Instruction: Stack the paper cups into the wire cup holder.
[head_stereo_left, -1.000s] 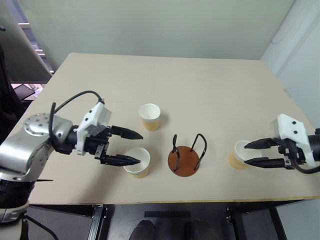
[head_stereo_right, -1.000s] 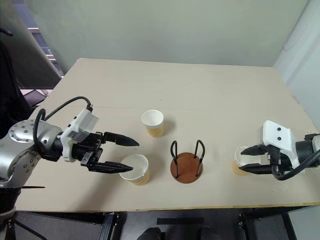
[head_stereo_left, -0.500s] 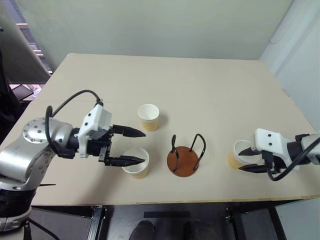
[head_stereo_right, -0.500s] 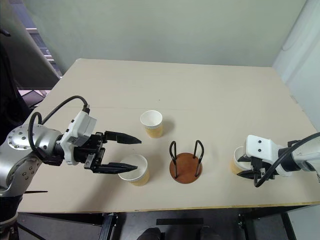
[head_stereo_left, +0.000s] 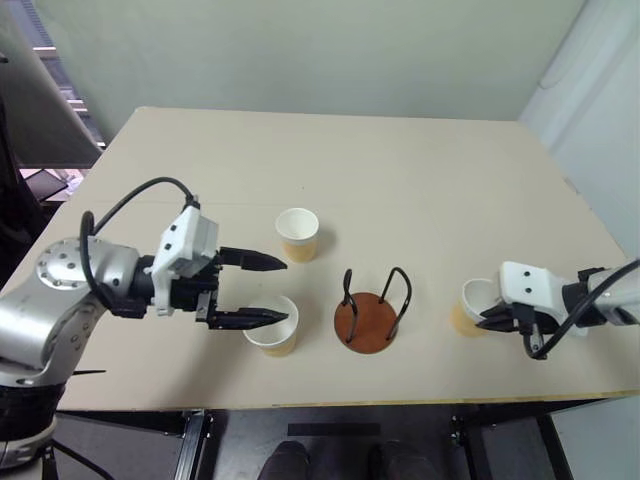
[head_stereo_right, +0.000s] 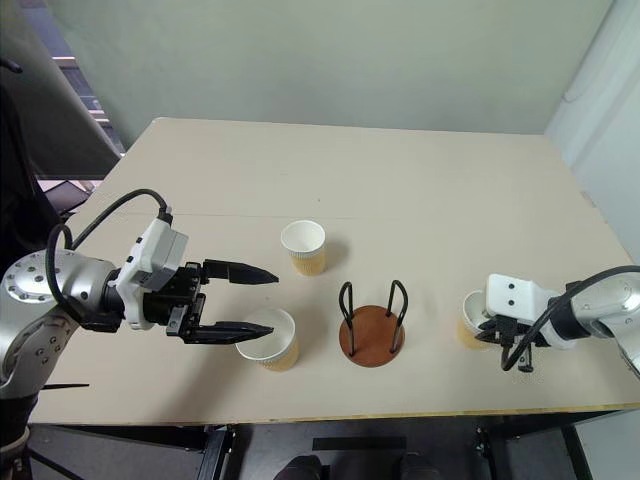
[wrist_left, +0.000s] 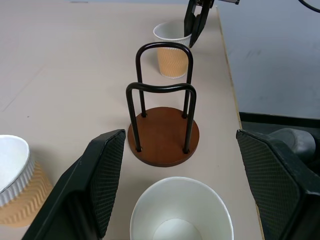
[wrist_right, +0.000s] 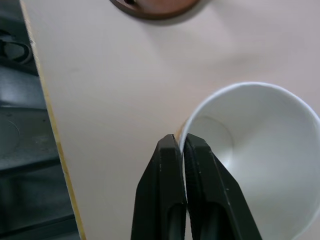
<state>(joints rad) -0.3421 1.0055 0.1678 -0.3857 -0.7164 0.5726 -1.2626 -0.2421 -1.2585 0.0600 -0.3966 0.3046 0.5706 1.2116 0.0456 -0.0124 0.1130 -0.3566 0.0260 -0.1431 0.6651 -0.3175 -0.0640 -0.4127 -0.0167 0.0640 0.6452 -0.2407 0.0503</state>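
Right claw (wrist_right: 180, 142) pinched closed on the rim of the right paper cup (head_stereo_left: 470, 305), one finger inside, one outside; cup upright on the worktop (head_stereo_left: 400, 180) near its front edge; left claw (head_stereo_left: 268, 290) spread wide, above the near-left paper cup (head_stereo_left: 272, 325), empty; third paper cup (head_stereo_left: 298, 233) behind it; wire cup holder (head_stereo_left: 372, 310) between, empty.

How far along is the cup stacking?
Done: nothing; the wire cup holder is empty and all three cups stand on the table. In hand: the right gripper is shut on the rim of the right cup; the left gripper is open above the near-left cup. Left: lifting, placing both, then the far cup.
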